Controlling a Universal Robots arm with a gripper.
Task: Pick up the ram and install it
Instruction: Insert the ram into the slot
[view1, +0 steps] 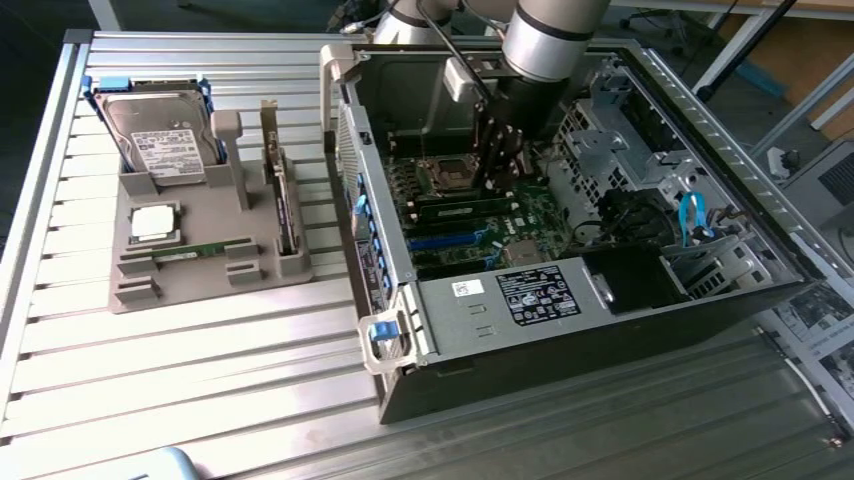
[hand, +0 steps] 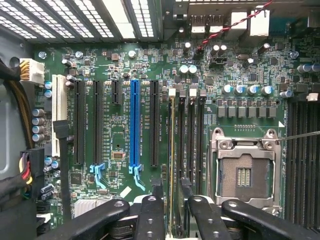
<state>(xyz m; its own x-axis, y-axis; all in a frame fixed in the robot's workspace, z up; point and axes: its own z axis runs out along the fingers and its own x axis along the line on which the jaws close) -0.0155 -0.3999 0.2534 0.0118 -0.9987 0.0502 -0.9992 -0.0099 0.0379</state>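
Observation:
The ram (hand: 172, 150) is a thin green stick seen edge-on, standing in a memory slot of the motherboard (hand: 115, 130) beside the processor socket (hand: 243, 175). My gripper (hand: 172, 192) straddles its near end, with one black finger (hand: 157, 195) on each side and a gap between each finger and the stick. The jaws stand open and hold nothing. In the exterior view the gripper (view1: 501, 185) reaches down into the open computer case (view1: 400, 320), just above the ram (view1: 454, 212) in the memory slots.
A grey fixture (view1: 200, 270) on the slatted table at the exterior view's left holds a hard drive (view1: 160, 145), a silver processor chip (view1: 154, 222) and a thin board standing on edge (view1: 283, 205). Case walls, drive cages (view1: 627, 150) and cables (view1: 690, 215) surround the motherboard.

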